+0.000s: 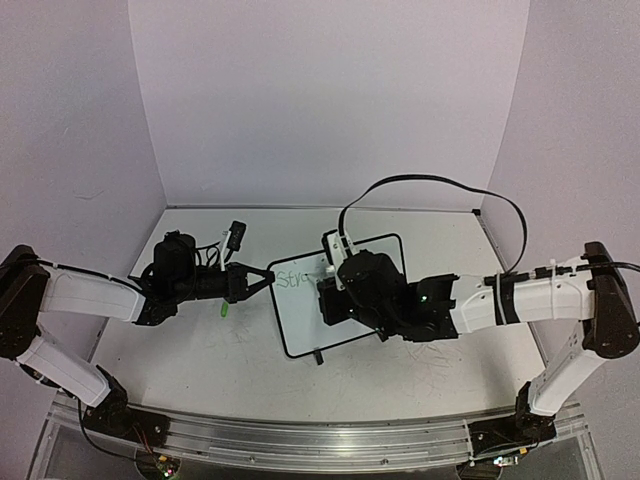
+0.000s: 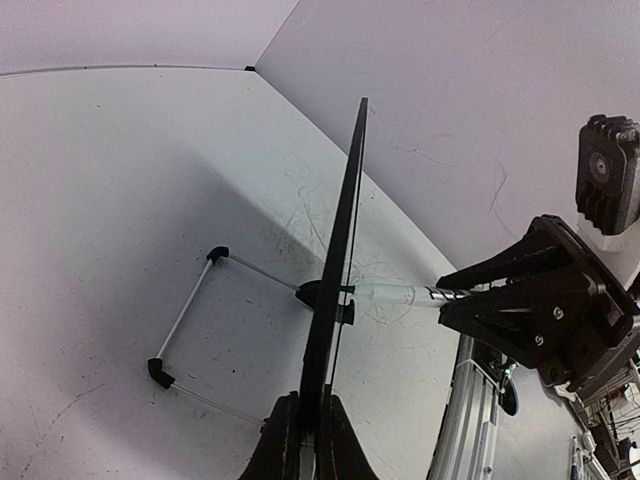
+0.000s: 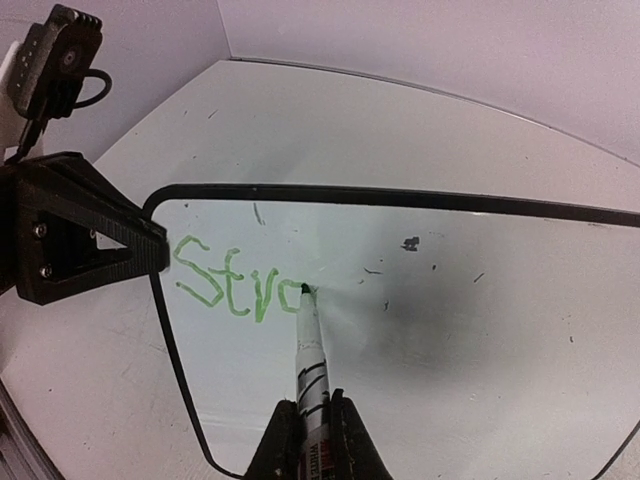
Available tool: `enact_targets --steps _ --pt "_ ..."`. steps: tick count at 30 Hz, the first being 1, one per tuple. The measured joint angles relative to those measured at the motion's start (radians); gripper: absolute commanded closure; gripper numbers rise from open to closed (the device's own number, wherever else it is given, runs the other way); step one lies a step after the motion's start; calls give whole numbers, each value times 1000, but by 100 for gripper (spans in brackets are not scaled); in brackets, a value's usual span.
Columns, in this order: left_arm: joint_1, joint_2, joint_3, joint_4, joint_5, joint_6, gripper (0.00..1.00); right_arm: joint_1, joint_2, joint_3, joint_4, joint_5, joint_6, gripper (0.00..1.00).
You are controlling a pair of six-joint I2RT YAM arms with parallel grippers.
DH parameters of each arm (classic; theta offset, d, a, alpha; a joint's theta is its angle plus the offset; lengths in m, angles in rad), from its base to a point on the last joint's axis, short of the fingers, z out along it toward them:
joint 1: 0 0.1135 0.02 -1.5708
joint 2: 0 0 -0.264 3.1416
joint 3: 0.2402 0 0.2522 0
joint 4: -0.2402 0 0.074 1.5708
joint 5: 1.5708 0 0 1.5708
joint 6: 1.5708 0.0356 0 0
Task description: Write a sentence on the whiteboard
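Note:
The whiteboard [image 1: 305, 322] stands tilted mid-table on a wire stand [image 2: 185, 320]. My left gripper [image 1: 262, 281] is shut on its left edge; the left wrist view shows the board edge-on [image 2: 343, 230] between the jaws of that gripper [image 2: 305, 410]. My right gripper [image 3: 313, 410] is shut on a white marker [image 3: 311, 360], its green tip touching the board face [image 3: 480, 330]. The sentence shows only as green letters "Stro" [image 3: 235, 285] at the top left, also seen from above [image 1: 295, 279]. The right gripper [image 1: 332, 300] covers the board's middle.
A small green piece [image 1: 224, 309] lies on the table under the left arm. A black cable [image 1: 440, 182] arcs over the right arm. A metal rail [image 1: 300, 440] runs along the near edge. Walls close the back and both sides.

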Motion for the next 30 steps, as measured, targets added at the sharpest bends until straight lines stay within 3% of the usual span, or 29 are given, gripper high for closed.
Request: enact_targets --steps 30 --pt "0 -15 0 -10 1 3 100 -54 -63 -52 55 -108 -34 100"
